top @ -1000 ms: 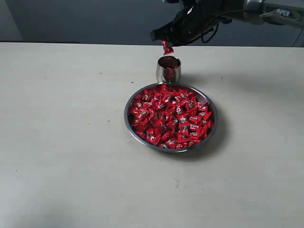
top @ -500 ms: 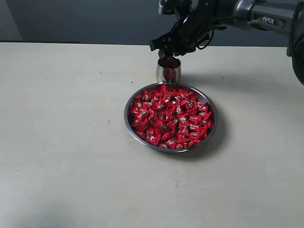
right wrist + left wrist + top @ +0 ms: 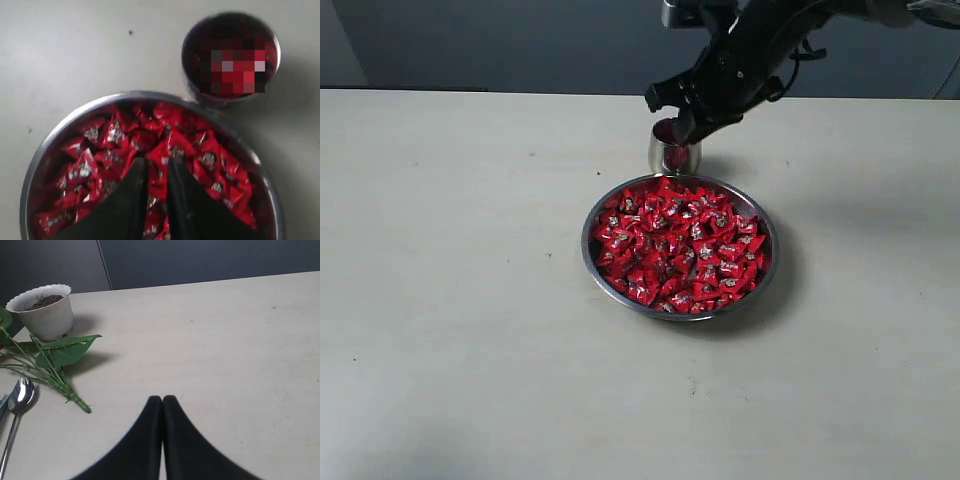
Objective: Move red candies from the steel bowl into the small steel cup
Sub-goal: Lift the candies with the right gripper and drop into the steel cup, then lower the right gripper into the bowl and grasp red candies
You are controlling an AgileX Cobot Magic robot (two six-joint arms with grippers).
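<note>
Right tool (image 3: 670, 115): you see its two jaws a narrow slit apart and clamped on nothing. In the right wrist view (image 3: 156, 162) the wrappers below show through the gap.

**Change.** A second ago this tool held one red sweet just above the small steel cup (image 3: 670, 160). Half a second ago it sat low at the cup's mouth. Now the sweet is gone from the jaws, and the tool has swung off the cup toward the steel bowl (image 3: 588, 250). It hangs over the part of the heap nearest the cup.

**Meaning for the task.** You may judge that one sweet has been delivered. The cup's rim (image 3: 186, 50) rings a red filling, though the detail inside cannot be read. A fresh pick from the bowl looks to be the step in hand.

**Where things lie.** The red candies (image 3: 675, 245) fill the bowl almost to its rim (image 3: 75, 117), heaped and overlapping (image 3: 170, 145), so most of the work remains. The cup stands upright on the counter (image 3: 460, 250), just beside the bowl's far edge.

**Left tool** (image 3: 161, 399): its jaws are pressed together and hold nothing. It sits over bare counter, well apart from the work and out of the exterior view.
</note>
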